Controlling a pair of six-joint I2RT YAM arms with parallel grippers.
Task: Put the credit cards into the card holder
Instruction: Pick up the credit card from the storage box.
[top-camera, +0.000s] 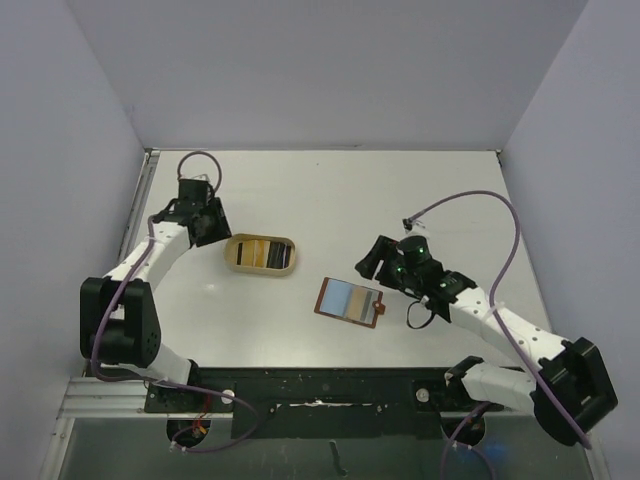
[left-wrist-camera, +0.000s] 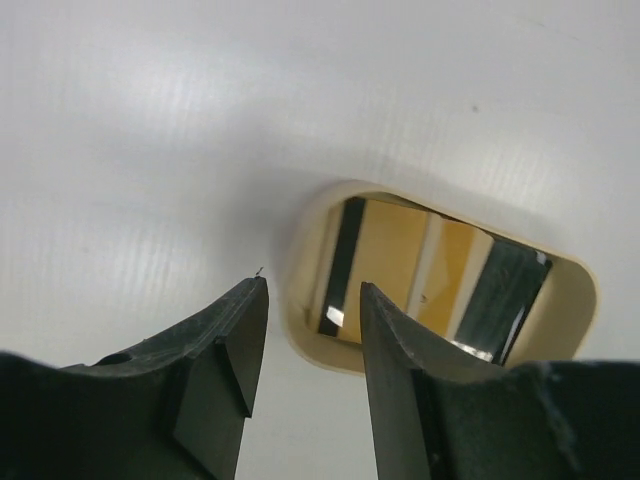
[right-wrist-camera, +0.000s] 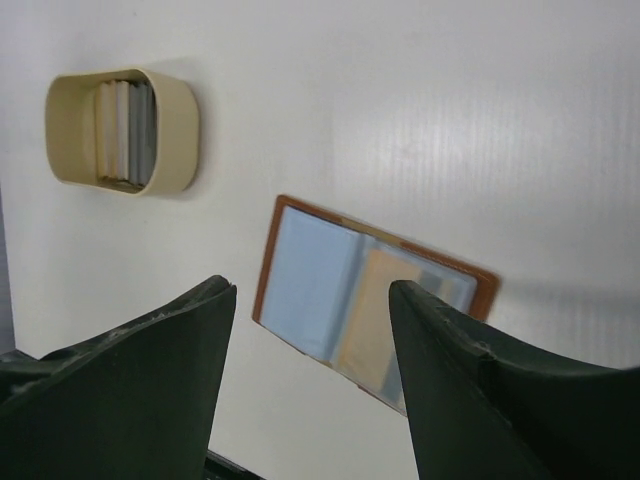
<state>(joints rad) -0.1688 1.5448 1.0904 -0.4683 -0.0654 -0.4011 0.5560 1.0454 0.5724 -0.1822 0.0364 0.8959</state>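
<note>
Left gripper (left-wrist-camera: 312, 298) half-open, empty at tray (left-wrist-camera: 582, 300) rim, right gripper (right-wrist-camera: 312, 292) wide by card holder (right-wrist-camera: 300, 275): risk pinching tray wall or several credit cards (left-wrist-camera: 395, 250).

The card holder (top-camera: 349, 301) is lying open and flat just below the centre of the top view. It is brown-rimmed and slightly tilted, with its snap tab sticking out at the right edge. Pale blue and tan faces are showing inside (cards or lining, hard to tell). The credit cards (top-camera: 262, 254), gold and dark-striped, are sitting inside the tan tray (top-camera: 230, 256), up and to the left of it.
</note>
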